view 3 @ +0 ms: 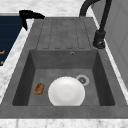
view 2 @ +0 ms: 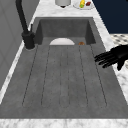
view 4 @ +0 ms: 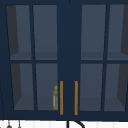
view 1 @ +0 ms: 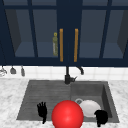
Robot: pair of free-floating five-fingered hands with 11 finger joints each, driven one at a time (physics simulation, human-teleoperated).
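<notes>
My left hand [view 1: 42,111] hovers at the front edge of the ribbed drainboard [view 1: 47,95], open with its fingers straight. In the left side view the left hand [view 2: 112,57] reaches in from the right, level over the drainboard's front rim, holding nothing. The right side view has the left hand [view 3: 28,15] at the far left corner. My right hand [view 1: 101,117] hangs at the front rim of the basin, just right of a white plate [view 1: 88,107] lying on the basin floor. A small brown item [view 3: 39,88] lies beside the plate [view 3: 66,91].
A large red ball [view 1: 67,114] shows between the hands in the front view. The black faucet [view 1: 67,75] rises behind the sink. Above hangs a dark blue glass-door cabinet [view 4: 68,50] with orange handles [view 4: 61,97] and a bottle [view 4: 55,98] inside. Utensils [view 1: 13,70] hang on the left wall.
</notes>
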